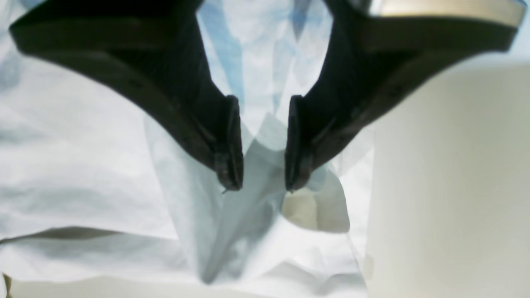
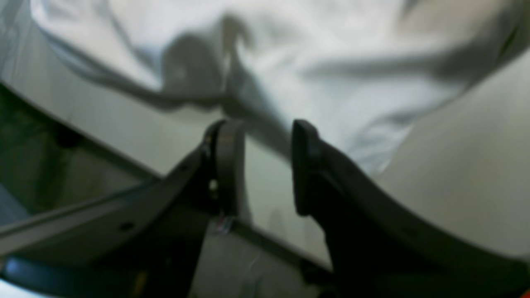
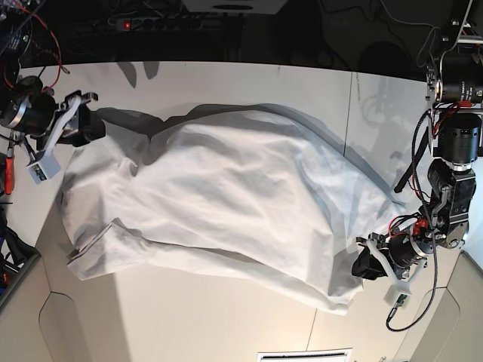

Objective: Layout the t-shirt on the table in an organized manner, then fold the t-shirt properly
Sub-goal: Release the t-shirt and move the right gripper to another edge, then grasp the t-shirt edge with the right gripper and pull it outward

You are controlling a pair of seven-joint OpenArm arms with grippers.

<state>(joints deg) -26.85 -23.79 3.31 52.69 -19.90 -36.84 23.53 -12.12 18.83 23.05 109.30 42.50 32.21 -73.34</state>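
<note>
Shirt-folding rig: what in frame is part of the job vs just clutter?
Job: t-shirt, table, left gripper open over the cloth, right gripper open at the shirt's edge.

Clutter: power strip and red wires behind the table.

the t-shirt point(image 3: 226, 188) is soft white cloth, matt and creased all over. under it the tabletop point(image 3: 196, 317) looks smooth, matt and off-white, crossed by thin dark seams. both the left hand point(image 1: 263, 142) and right hand point(image 2: 268, 167) look like dull black plastic.
</note>
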